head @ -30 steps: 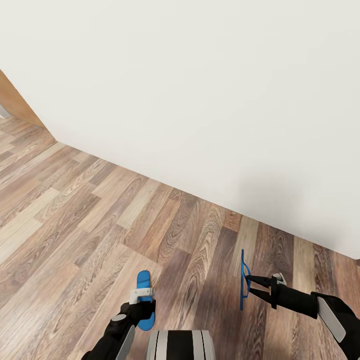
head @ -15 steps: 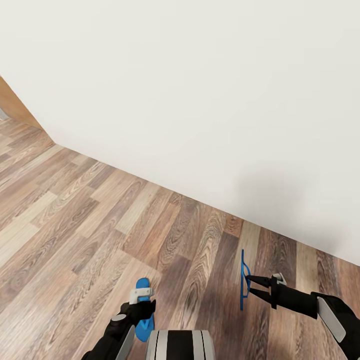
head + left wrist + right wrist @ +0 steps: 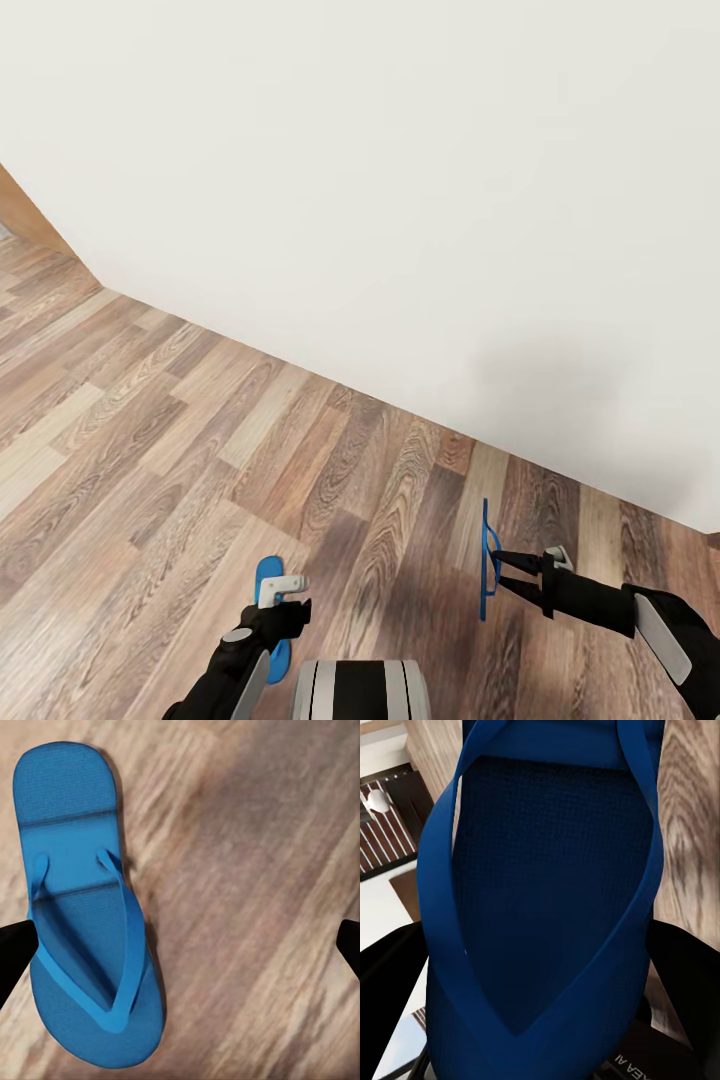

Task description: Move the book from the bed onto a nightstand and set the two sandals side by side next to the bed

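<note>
Left gripper (image 3: 290, 592) spread, empty, over floor sandal (image 3: 82, 915); right gripper (image 3: 510, 572) clamps second sandal (image 3: 487, 570). Pairing, book pending.

This looks like a room in a home: a wood-plank floor (image 3: 150, 440), a plain white wall (image 3: 400, 200) at 12 o'clock, and a blue sandal (image 3: 82, 915) lying on the floor.

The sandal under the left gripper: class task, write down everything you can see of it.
The sandal is a bright-blue flip-flop with a textured flat sole, rounded ends and a matching blue Y-shaped strap. It lies flat, sole down and strap up, on the wood-plank floor. The left gripper hangs above it with its dark fingertips spread wide. One tip overlaps the sandal's edge in the wrist view; whether it touches cannot be told. It looks whole and clean.
</note>
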{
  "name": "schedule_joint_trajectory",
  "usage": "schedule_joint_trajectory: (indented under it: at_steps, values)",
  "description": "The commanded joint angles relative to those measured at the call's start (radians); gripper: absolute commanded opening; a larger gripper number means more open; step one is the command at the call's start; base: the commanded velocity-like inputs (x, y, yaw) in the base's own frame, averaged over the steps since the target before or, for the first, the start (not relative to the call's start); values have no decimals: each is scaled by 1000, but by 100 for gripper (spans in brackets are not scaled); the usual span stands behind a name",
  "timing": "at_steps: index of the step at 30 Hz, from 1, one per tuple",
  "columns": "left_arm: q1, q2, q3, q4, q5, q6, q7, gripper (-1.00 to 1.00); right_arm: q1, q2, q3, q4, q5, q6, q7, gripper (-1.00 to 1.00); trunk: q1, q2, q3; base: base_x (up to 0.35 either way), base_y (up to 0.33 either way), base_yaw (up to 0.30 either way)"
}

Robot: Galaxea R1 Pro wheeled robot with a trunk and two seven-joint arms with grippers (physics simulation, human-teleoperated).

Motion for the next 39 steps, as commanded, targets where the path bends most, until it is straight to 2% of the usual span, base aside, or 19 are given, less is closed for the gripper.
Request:
schedule_joint_trajectory:
  at_steps: [1,10,15,22,39]
  values:
    - [0,1,-3,-2,11,4,9,100,0,0,-1,0,2,4,5,-100,0,0,-1,0,-6,0]
    - [0,2,0,-2,10,2,9,100,0,0,-1,0,2,4,5,-100,0,0,-1,0,160,0]
    - [0,32,3,-2,10,-19,9,100,0,0,-1,0,2,4,5,-100,0,0,-1,0,47,0]
    - [0,39,3,-2,9,-24,13,100,0,0,-1,0,1,4,6,-100,0,0,-1,1,2,0]
    - [0,39,3,-2,9,-25,15,100,-1,0,-1,0,1,4,5,-100,0,0,-1,71,-196,0]
